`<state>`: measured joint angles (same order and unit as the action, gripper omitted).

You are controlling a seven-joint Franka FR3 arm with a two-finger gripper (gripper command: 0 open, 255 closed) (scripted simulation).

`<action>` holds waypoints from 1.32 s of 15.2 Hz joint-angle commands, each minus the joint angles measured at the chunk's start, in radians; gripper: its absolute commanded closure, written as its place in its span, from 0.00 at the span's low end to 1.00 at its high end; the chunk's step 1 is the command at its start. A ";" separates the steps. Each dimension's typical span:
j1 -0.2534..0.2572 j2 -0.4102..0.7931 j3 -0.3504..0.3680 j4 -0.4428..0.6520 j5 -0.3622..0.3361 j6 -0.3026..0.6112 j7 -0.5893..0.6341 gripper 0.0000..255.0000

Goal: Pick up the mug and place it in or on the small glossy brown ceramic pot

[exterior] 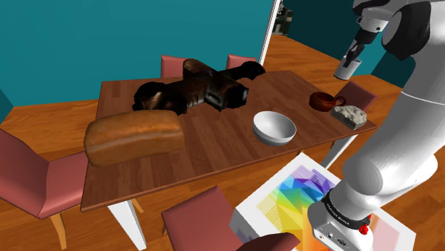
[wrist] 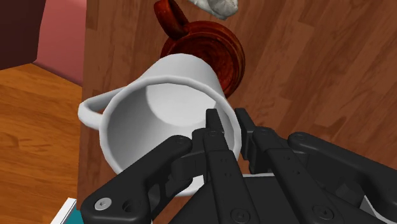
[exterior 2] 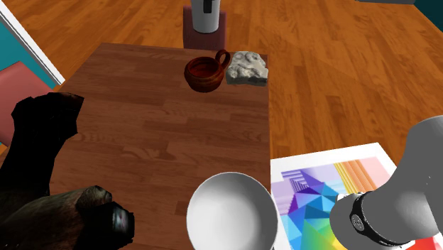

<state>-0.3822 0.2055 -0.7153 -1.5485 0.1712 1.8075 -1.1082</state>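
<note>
Table (exterior: 214,142) is topped by brown pot (exterior: 324,101) near a corner. Gripper (wrist: 229,121) is clamped on white mug (wrist: 159,95) wall, one finger inside, one outside; mug is held in air above pot. Mug handle is seen in wrist view. Grey stone (exterior 2: 247,67) touching pot is seen whole in second exterior view

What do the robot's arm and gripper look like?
The arm has thick, rounded white links and a dark band with small white lettering. The gripper is all black, with visible screws and two slim fingers.
</note>
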 commanded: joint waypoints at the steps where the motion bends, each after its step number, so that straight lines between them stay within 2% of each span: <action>1: -0.016 0.025 -0.001 0.010 0.019 0.009 -0.021 1.00; 20: -0.006 0.048 0.013 -0.207 0.047 0.241 -0.048 1.00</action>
<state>-0.3882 0.2522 -0.7025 -1.7493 0.2169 2.0407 -1.1547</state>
